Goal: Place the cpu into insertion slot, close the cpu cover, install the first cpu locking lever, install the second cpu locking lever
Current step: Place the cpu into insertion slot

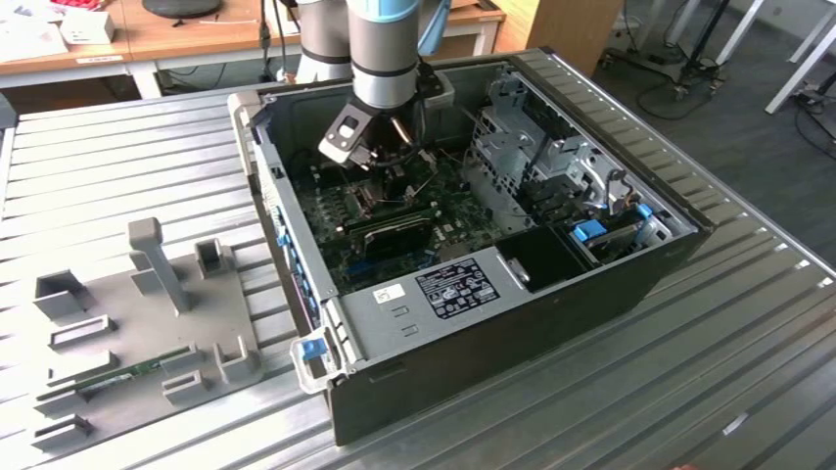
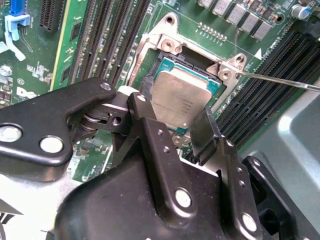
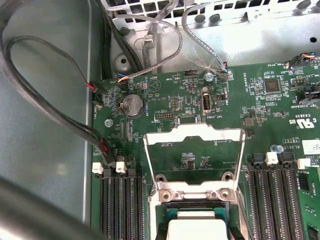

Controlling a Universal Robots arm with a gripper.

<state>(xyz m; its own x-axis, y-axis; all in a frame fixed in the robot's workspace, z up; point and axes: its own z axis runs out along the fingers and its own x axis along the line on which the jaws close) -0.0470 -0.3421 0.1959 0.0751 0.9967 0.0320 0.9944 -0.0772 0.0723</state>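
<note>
In both wrist views the cpu, a silver-topped square chip, lies level in the insertion slot on the green board. My gripper is part open at the cpu, its black fingers apart around it. The cpu cover, a thin silvery frame, is swung open and lies back behind the slot. A thin wire locking lever sticks out sideways from the slot's corner. In the exterior view the arm reaches down into the open computer case, gripper over the board.
Long black memory slots flank the socket on both sides. Black cables run along the case wall. A drive cage stands on the exterior view's right. A grey fixture plate lies on the slatted table at the exterior view's left.
</note>
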